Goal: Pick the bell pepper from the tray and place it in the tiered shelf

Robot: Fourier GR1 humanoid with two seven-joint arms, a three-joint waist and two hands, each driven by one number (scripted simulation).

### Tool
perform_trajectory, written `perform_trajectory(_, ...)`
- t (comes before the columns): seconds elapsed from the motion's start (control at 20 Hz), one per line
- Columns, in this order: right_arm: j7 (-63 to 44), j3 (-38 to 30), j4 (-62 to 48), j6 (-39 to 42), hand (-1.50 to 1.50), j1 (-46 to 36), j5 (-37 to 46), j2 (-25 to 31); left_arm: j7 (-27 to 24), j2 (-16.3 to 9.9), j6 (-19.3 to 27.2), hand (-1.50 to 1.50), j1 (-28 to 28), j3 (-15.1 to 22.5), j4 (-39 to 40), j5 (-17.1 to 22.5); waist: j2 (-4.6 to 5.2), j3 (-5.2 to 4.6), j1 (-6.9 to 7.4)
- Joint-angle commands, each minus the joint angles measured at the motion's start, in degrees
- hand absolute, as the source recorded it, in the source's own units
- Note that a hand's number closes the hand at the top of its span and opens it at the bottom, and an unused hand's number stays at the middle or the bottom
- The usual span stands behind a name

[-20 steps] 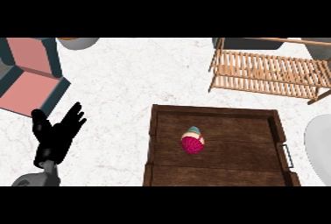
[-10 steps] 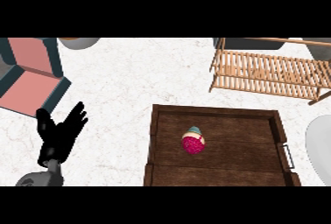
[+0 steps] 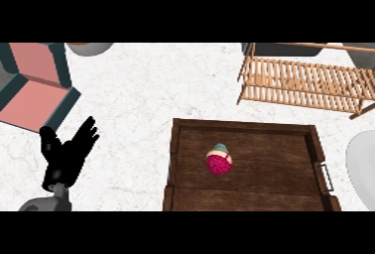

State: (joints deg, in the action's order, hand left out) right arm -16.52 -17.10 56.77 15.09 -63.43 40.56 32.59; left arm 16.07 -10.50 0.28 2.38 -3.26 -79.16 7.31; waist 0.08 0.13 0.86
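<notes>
Light is even and fairly bright, no glare on the white counter. Source direction can't be told. Soft faint shadow under the wooden shelf, esp. along its left edge. Tray interior reads dim vs. the counter around it. No obvious edge distortion.

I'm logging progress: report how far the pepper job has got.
Nothing is done yet: the pepper lies in the tray, untouched. Nothing is in hand; the left hand rests open left of the tray, and no right hand shows. Left: grasping the pepper, lifting it and placing it in the shelf.
</notes>
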Motion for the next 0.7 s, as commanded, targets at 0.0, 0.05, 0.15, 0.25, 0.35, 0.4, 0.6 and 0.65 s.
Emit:
perform_trajectory(0.0,4.4,-0.4,-5.8,-1.2,1.5,-2.5,-0.6,1.5,1.4,-0.5,-0.8,0.0,2.0,-1.2,2.7,0.7,0.15,-0.15,-0.09)
perform_trajectory(0.05,7.2,0.0,-8.3,-2.4,1.5,-2.2,-0.1,1.6,-2.3,-0.9,-2.0,0.0,0.6,-1.4,4.1,0.3,0.24,-0.16,0.09)
perform_trajectory(0.15,6.3,0.7,-8.6,-2.5,1.5,-3.4,0.1,1.0,0.1,0.5,-0.4,0.0,0.6,0.0,2.1,-0.8,0.11,-0.15,-0.03)
perform_trajectory(0.25,4.7,1.0,-7.3,-2.6,1.5,-2.8,0.2,0.7,1.6,-1.2,-1.6,0.0,0.3,-1.7,1.2,0.6,0.01,-0.15,-0.21)
perform_trajectory(0.35,5.6,2.8,-9.9,-0.7,1.5,-4.6,2.0,2.5,1.0,1.0,0.7,0.0,1.3,-0.5,1.5,-1.0,0.09,-0.16,-0.08)
perform_trajectory(0.4,4.9,4.2,-5.4,-0.2,1.5,-1.8,3.0,2.9,-1.4,0.5,-1.6,0.0,-3.1,-0.6,1.0,0.0,-0.12,-0.17,-0.39)
perform_trajectory(0.6,-0.6,-5.6,-7.1,-4.8,-1.5,-5.4,-4.4,1.0,0.9,-0.4,-0.7,0.0,2.0,-1.6,3.0,-0.3,-0.05,-0.15,-0.74)
perform_trajectory(0.65,1.0,-6.7,-9.7,-8.0,-1.5,-3.8,-4.4,0.6,0.9,-0.7,-1.3,0.0,-0.2,-1.4,0.3,0.0,0.08,-0.12,-0.02)
